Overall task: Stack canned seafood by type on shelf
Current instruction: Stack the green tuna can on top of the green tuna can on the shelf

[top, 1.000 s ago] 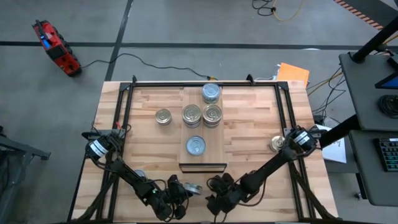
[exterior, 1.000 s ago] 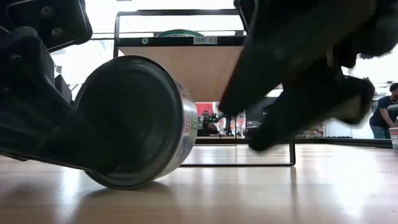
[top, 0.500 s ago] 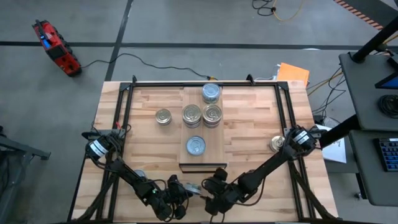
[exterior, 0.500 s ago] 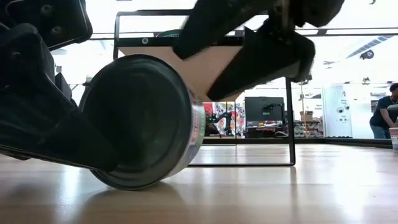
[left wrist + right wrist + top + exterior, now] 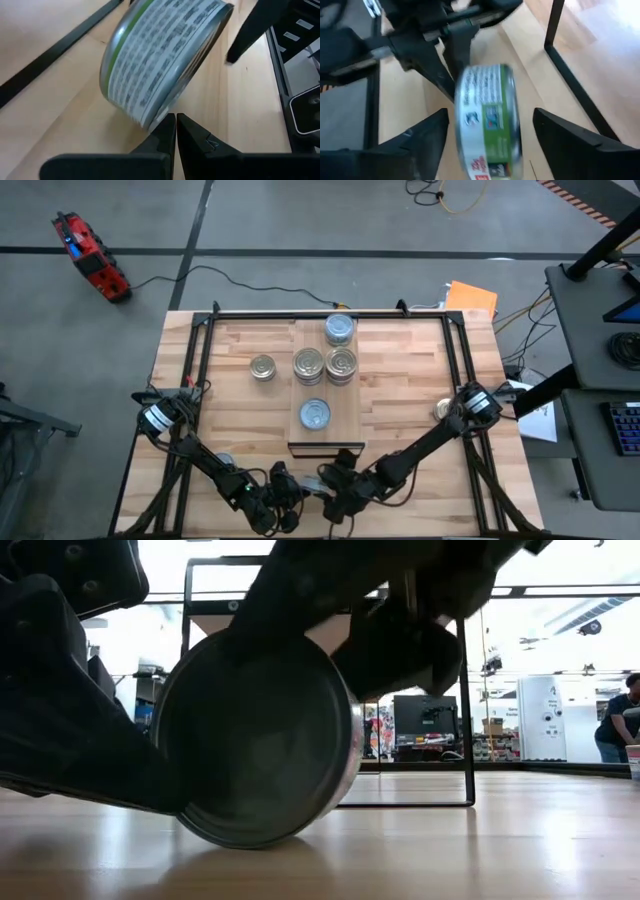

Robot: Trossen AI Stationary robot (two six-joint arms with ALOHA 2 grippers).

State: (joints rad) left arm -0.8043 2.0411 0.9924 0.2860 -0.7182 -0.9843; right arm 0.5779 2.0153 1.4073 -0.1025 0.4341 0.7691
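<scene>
One tin of canned seafood (image 5: pixel 160 55) stands on its rim near the table's front edge, label side showing. My left gripper (image 5: pixel 175 120) is shut, its tips at the tin's lower rim. My right gripper (image 5: pixel 491 114) is open, one finger beside each flat face of the tin (image 5: pixel 487 120); I cannot tell if they touch it. The shelf (image 5: pixel 345 405), a pale plank in mid-table, bears several tins, among them one at its near end (image 5: pixel 315 413) and one at its far end (image 5: pixel 339 330). My left gripper presses its shut fingertips (image 5: pixel 169 125) against the tin's lower rim (image 5: pixel 156 118), slanting down from the table's near left. The tin stands on edge, tilted, with its rim (image 5: pixel 255 840) on the tabletop.
A lone tin (image 5: pixel 263 367) sits on the table left of the shelf, and another (image 5: pixel 443 410) sits by the right arm. A black frame (image 5: pixel 330 313) runs round the table. A person (image 5: pixel 615 725) stands far off in the room.
My right gripper has gone toward the table's left, up to the tin, rolling as it went, and now stands astride it. The tin has turned on its rim, so that its flat face shows more fully in the low view.
</scene>
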